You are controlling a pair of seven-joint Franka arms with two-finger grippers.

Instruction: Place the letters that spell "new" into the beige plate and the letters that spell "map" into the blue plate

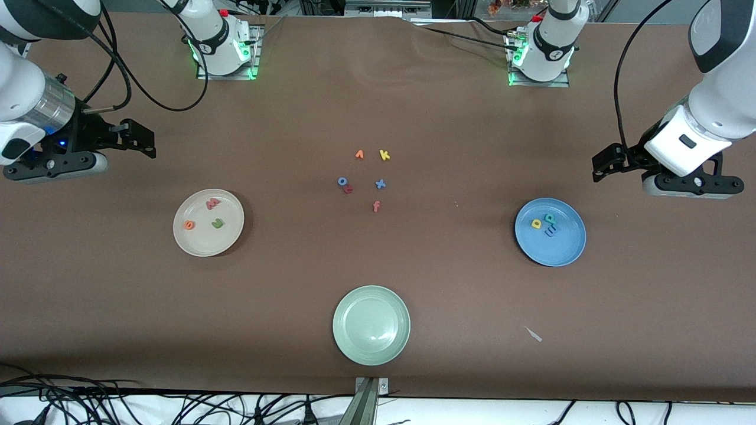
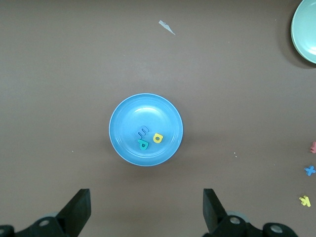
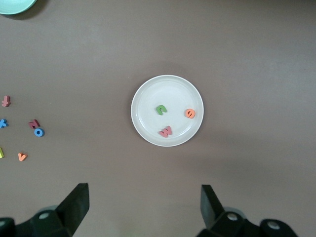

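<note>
The beige plate [image 1: 204,245] lies toward the right arm's end of the table. In it are the green "n" [image 1: 218,223], the orange "e" [image 1: 189,224] and the pinkish-red "w" [image 1: 212,203]. The blue plate [image 1: 555,254], toward the left arm's end, holds the blue "m" [image 1: 551,231], the yellow "a" [image 1: 536,224] and the teal "p" [image 1: 550,218]. My right gripper [image 1: 147,140] hangs open and empty over bare table beside the beige plate [image 3: 148,98]. My left gripper [image 1: 603,165] is likewise open and empty over bare table beside the blue plate [image 2: 126,143].
A pale green plate [image 1: 371,348] sits near the table's front edge. Loose letters lie mid-table: an orange one [image 1: 359,154], yellow "k" [image 1: 384,155], blue "o" [image 1: 342,181], red "r" [image 1: 348,189], blue "x" [image 1: 380,184], orange-red "f" [image 1: 376,206]. A white scrap [image 1: 534,334] lies nearer the camera than the blue plate.
</note>
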